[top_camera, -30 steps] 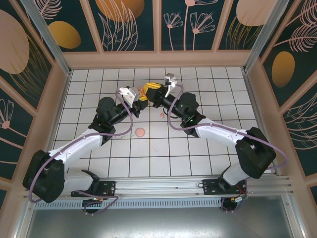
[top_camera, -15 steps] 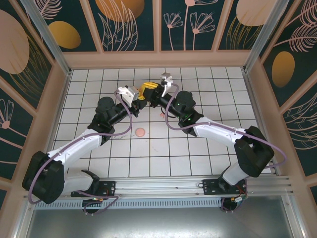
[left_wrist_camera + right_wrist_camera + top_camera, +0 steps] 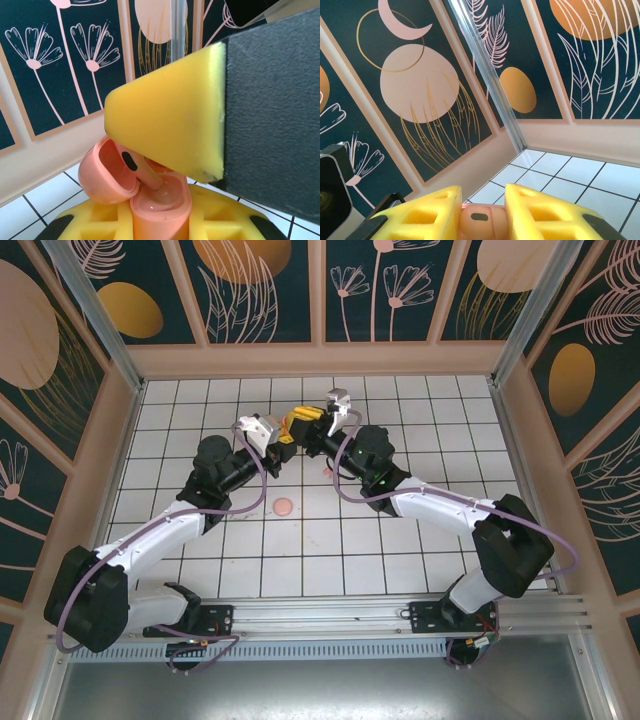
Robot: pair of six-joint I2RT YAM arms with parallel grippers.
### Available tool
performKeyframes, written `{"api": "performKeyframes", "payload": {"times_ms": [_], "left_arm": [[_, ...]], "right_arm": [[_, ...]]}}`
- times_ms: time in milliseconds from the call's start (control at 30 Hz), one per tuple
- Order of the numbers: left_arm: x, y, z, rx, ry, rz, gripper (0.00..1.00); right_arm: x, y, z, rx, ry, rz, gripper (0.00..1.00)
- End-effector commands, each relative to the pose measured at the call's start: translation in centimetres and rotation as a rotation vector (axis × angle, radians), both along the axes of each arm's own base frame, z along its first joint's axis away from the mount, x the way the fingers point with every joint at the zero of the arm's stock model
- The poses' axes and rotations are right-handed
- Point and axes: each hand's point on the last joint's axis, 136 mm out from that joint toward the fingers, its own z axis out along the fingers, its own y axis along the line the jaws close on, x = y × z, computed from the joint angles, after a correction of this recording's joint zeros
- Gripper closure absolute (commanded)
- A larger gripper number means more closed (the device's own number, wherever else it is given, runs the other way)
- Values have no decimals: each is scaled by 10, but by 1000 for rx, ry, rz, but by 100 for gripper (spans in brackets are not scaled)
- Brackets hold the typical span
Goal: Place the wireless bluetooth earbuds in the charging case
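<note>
1. Left gripper (image 3: 160, 226): clamping shut on the coral case (image 3: 161, 202), which is sitting above the far middle of the table (image 3: 400, 540), its lid (image 3: 106, 172) hanging open.
2. Coral earbud (image 3: 141, 170): leaning with its stem reaching down into the case.
3. Right gripper (image 3: 481, 207): straddling the earbud's head, jaws standing narrowly apart. I cannot tell whether they are pinching it.
</note>
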Motion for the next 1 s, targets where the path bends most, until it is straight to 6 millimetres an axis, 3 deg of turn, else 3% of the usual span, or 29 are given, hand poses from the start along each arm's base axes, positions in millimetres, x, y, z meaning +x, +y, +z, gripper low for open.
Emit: {"api": "performKeyframes", "payload": {"times_ms": [0,133,633,967], "left_arm": [[-46,-1,108,-187,-330,-118,100],[-46,-1,109,-188,-335,-118,100],[-45,-1,107,-182,-330,-113,100],[-45,-1,108,-182,-329,-113,100]], "right_arm": [[-7,14,-92,-192,222,57,73],[-12,21,-89,-188,211,109,78],[-32,35,-84,-193,188,249,79],[-21,26,-92,-210,225,176,62]]}}
